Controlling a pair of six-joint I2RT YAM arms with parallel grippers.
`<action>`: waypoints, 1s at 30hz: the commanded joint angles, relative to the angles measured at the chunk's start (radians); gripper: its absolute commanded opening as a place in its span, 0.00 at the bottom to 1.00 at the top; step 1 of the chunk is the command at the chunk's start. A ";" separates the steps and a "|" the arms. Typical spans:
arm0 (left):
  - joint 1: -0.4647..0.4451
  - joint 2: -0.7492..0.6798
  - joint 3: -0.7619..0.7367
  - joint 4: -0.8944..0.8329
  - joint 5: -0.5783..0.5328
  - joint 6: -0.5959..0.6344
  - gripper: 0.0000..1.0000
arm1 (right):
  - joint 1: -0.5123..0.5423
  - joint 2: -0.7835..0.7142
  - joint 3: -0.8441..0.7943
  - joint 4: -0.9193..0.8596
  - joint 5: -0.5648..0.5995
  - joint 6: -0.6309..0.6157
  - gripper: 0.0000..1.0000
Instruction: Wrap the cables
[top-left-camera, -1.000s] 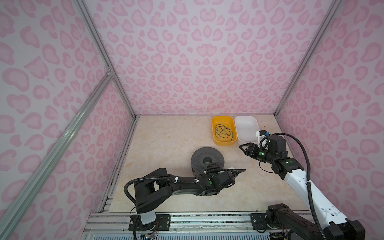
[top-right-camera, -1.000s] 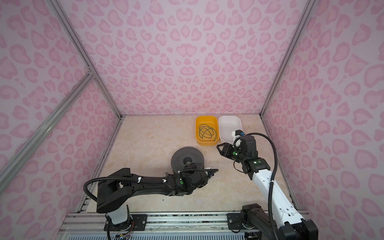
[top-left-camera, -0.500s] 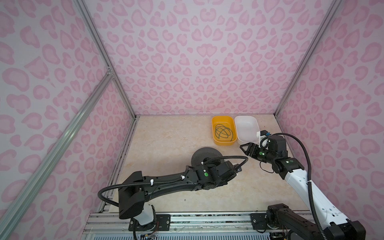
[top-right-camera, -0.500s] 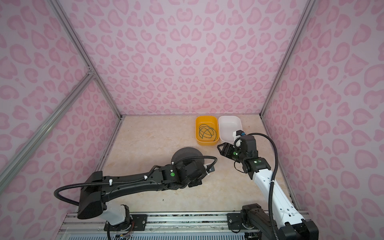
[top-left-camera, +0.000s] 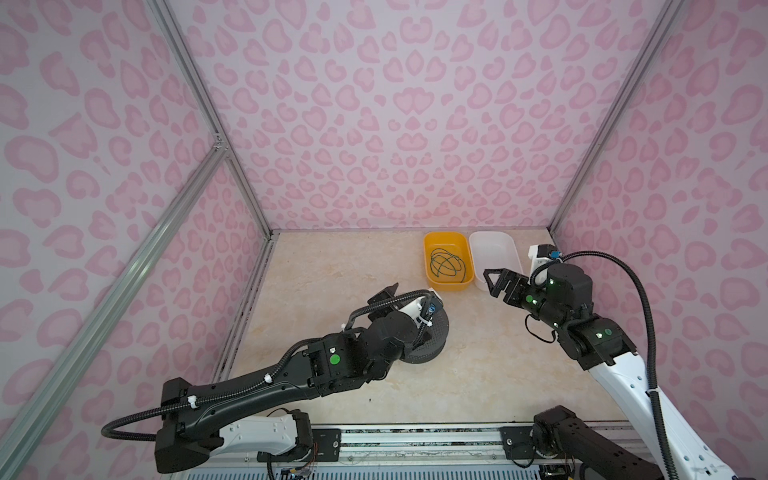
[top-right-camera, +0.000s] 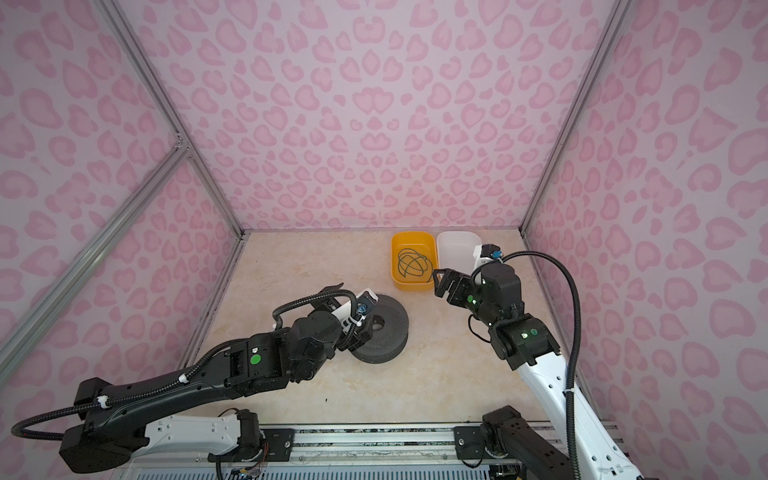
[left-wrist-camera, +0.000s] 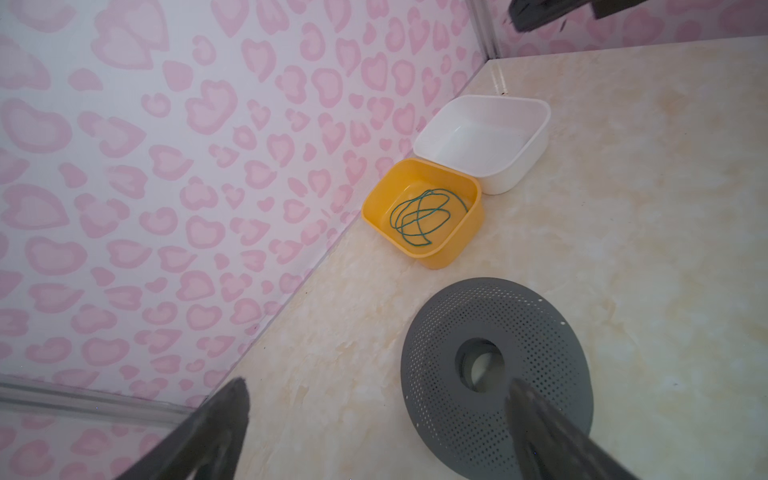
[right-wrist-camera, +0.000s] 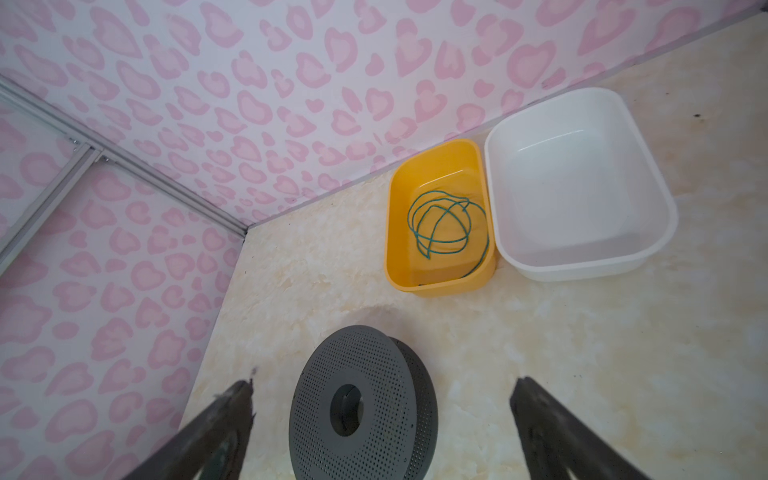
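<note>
Left arm reaches high above the tabletop (top-left-camera: 478, 374), wrist over the grey perforated reel (top-left-camera: 438, 332); left fingers (left-wrist-camera: 216, 428) spread wide, gripping nothing. Right arm elbows up from the near rail; right fingers (right-wrist-camera: 216, 428) equally wide, empty, aimed toward the tubs. Farthest back, green cable (right-wrist-camera: 446, 226) loops loosely inside the yellow tub (top-left-camera: 427, 257), just beside the white tub (top-left-camera: 494, 253).

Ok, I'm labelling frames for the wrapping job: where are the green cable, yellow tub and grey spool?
green cable (right-wrist-camera: 444, 217), right wrist view, a strand near the coil's middle.
yellow tub (left-wrist-camera: 457, 245), left wrist view, outer wall.
grey spool (top-right-camera: 392, 328), a top view, perforated top face.
</note>
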 joint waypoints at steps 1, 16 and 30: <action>0.003 -0.015 -0.008 0.074 -0.164 -0.031 0.97 | 0.007 -0.048 -0.075 0.105 0.179 -0.006 0.98; 0.351 -0.330 -0.400 0.428 0.374 -0.015 0.97 | 0.010 -0.227 -0.417 0.631 0.129 -0.408 0.98; 0.780 -0.461 -0.785 0.864 0.410 -0.264 0.97 | 0.011 -0.306 -0.587 0.765 0.021 -0.429 0.98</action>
